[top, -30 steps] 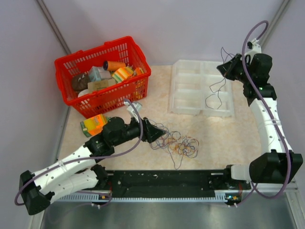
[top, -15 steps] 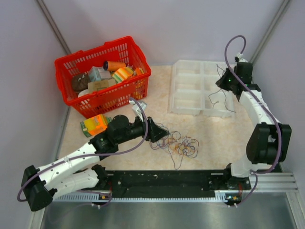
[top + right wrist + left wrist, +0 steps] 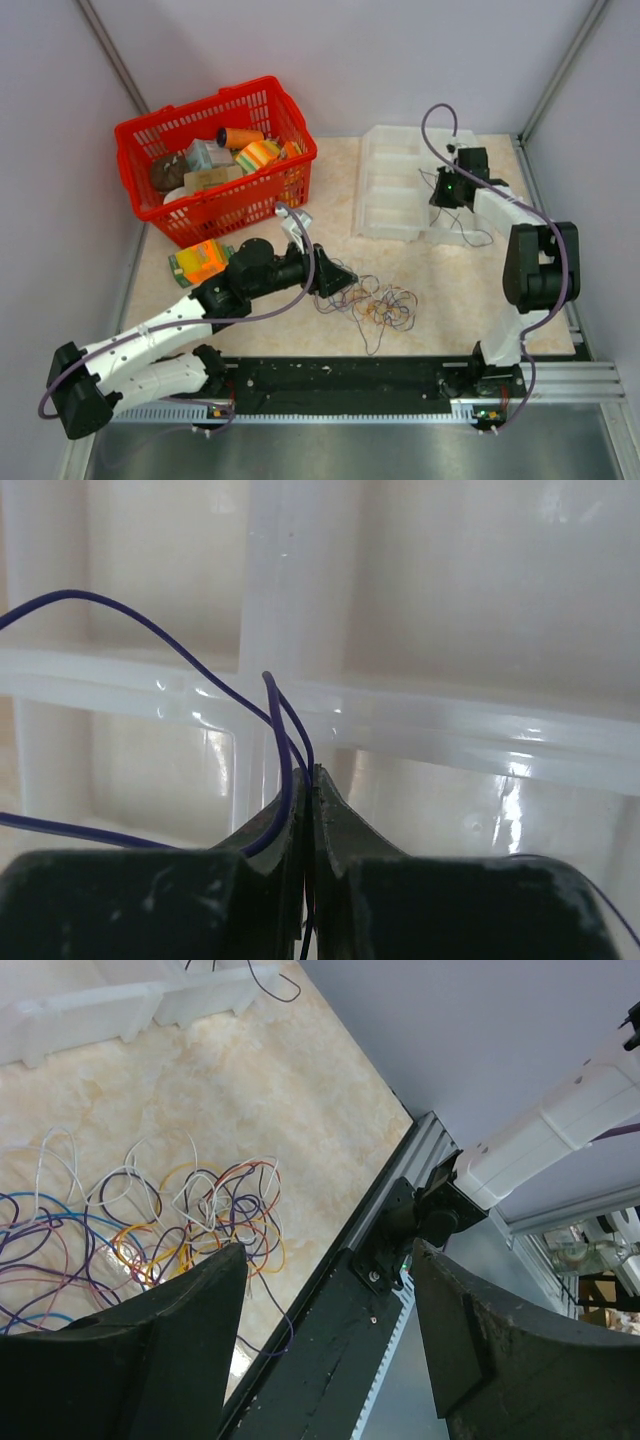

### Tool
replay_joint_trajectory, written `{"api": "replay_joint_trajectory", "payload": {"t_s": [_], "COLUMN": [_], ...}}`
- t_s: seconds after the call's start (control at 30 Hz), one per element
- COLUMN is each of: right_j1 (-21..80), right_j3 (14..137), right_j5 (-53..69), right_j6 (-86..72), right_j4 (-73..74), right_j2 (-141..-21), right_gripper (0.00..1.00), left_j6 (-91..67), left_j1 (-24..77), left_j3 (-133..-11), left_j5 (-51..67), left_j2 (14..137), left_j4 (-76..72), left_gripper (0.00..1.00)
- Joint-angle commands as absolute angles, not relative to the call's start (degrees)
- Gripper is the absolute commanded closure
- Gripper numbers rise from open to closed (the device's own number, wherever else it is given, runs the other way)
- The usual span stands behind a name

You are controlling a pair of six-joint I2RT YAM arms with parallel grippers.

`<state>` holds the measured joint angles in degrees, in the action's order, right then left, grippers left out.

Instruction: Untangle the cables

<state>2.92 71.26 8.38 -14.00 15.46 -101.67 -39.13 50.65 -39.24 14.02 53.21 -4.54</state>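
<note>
- Thin springy wires, purple, blue, orange and yellow: the tangle (image 3: 375, 302) lies in small loops on the near part of the marbled table (image 3: 450, 290).
- Your left gripper (image 3: 328, 1255) hovers at its left edge, fingers spread and empty, probably ready to pin the pile.
- Your right gripper (image 3: 308, 780) is pinched on one dark purple wire (image 3: 287, 735) over the clear glossy tray (image 3: 400, 730), likely to park it apart.
- The red mesh basket (image 3: 195, 102) sits farthest away, not involved.

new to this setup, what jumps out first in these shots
A bright red basket sits at far left. In the middle lies a multicoloured tangle of thin cables, the open left gripper beside it. Over the clear compartment tray at far right, the right gripper pinches one dark blue wire.
</note>
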Motion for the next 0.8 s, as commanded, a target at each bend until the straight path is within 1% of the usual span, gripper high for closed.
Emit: {"api": "replay_joint_trajectory", "payload": {"t_s": [0.0, 0.1, 0.2, 0.33, 0.43, 0.47, 0.53, 0.6, 0.67, 0.77], "right_j1": [6.15, 6.15, 4.93, 2.29, 1.5, 0.71, -2.0, -4.3, -5.79, -5.8], "right_j3": [75.4, 78.31, 77.44, 77.09, 74.27, 73.05, 69.28, 66.9, 65.66, 57.43], "right_j5": [13.62, 18.26, 28.63, 37.25, 41.56, 44.18, 48.93, 50.45, 48.7, 47.82], "right_j6": [-5.2, -0.46, 5.18, 2.73, 0.44, -2.43, -11.29, -19.73, -23.37, -26.36], "right_j4": [12.39, 12.66, 7.33, 1.42, -7.18, -10.86, -23.4, -33.45, -34.8, -41.29], "right_j2": [-99.5, -99.05, -99.84, -101.51, -101.6, -101.95, -103.18, -105.46, -106.7, -105.04], "right_gripper": [1.0, 1.0, 1.0, 1.0, 1.0, 1.0, 1.0, 1.0, 1.0, 1.0], "left_j6": [-39.38, -39.2, -39.46, -39.99, -40.17, -40.17, -40.17, -40.17, -40.34, -40.6], "left_j1": [50.45, 50.45, 50.45, 50.45, 50.45, 50.45, 50.45, 50.45, 50.45, 50.45], "left_j3": [-42.71, -42.72, -42.01, -41.22, -40.26, -40.17, -40.25, -40.43, -40.34, -39.82], "left_j5": [15.99, 16.0, 15.91, 16.61, 16.17, 16.08, 15.91, 16.0, 15.82, 15.56], "left_j2": [54.49, 54.41, 53.79, 52.21, 50.89, 50.54, 50.19, 50.01, 50.01, 50.1], "left_j4": [-7.82, -7.73, -7.73, -7.3, -6.51, -6.33, -5.89, -5.8, -5.89, -6.94], "left_gripper": [0.29, 0.29, 0.3, 0.3, 0.3, 0.3, 0.3, 0.3, 0.3, 0.3]}}
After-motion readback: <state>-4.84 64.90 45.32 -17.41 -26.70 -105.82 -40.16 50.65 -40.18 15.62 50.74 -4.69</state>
